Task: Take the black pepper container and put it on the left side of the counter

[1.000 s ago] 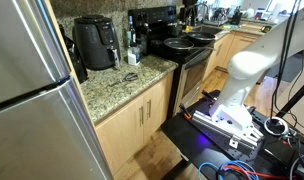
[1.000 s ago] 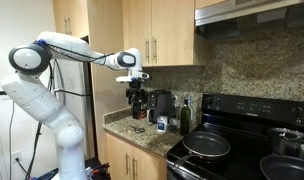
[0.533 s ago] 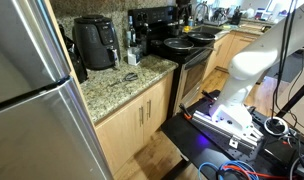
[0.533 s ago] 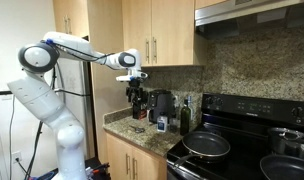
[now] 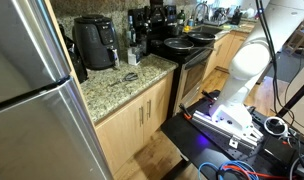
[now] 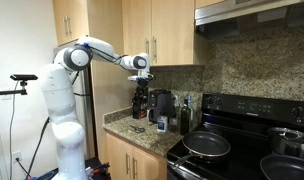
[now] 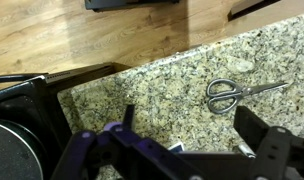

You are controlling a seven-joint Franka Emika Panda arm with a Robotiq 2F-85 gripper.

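The counter (image 5: pixel 112 88) is speckled granite over light wood doors; it also shows in the other exterior view (image 6: pixel 124 124) and the wrist view (image 7: pixel 172 75). A small container that looks like the black pepper one (image 5: pixel 132 57) stands near the stove, beside a dark bottle (image 6: pixel 162 125). My gripper (image 6: pixel 142 96) hangs above the counter, open and empty. In the wrist view its two fingers (image 7: pixel 188 113) are spread over bare granite. A small white corner (image 7: pixel 177 147) peeks out under the gripper body; I cannot tell what it is.
Scissors (image 7: pixel 242 93) lie on the counter (image 5: pixel 130 76). A black air fryer (image 5: pixel 94 42) stands at the back near the steel fridge (image 5: pixel 32 90). The black stove with pans (image 6: pixel 207 145) is beside the counter. An olive oil bottle (image 6: pixel 187 115) stands by the stove.
The arm's shoulder and elbow have swung in toward the counter. The gripper stays above the counter, shifted slightly toward the stove, still open.
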